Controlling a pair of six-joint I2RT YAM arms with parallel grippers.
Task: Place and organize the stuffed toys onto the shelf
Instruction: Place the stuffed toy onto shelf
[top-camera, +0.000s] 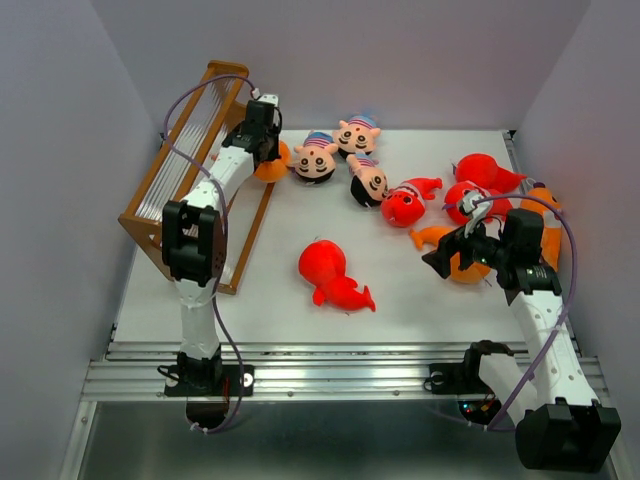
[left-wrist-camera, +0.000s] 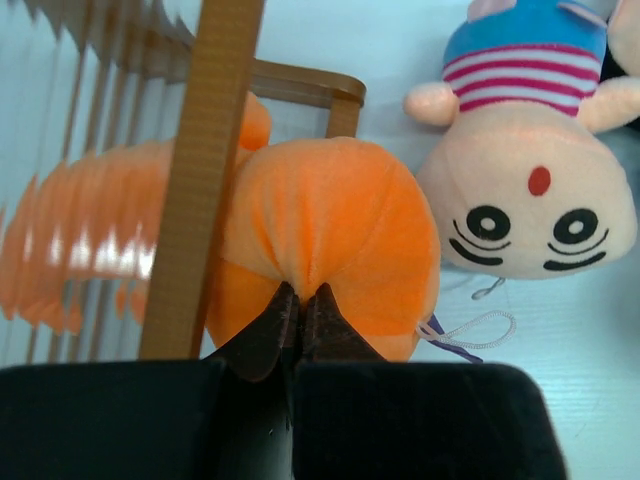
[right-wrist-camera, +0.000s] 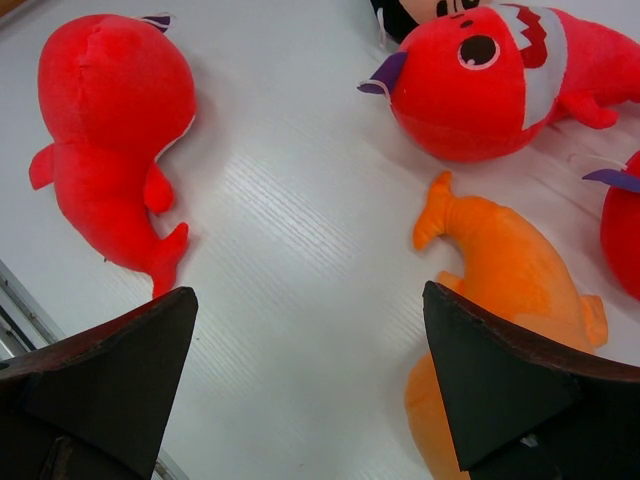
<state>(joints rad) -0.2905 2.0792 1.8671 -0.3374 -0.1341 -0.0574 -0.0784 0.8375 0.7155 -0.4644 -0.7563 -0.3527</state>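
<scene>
Left end effector (left-wrist-camera: 300, 300) grasping orange toy (left-wrist-camera: 330, 220), right end effector (right-wrist-camera: 310, 295) released, three dolls

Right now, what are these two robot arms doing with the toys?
The left gripper is shut on a round orange plush toy, holding it at the edge of the wooden-framed slatted shelf. The right gripper hangs open over the white table beside an orange tailed plush. Red whale-like toys and striped-shirt dolls lie on the table.
</scene>
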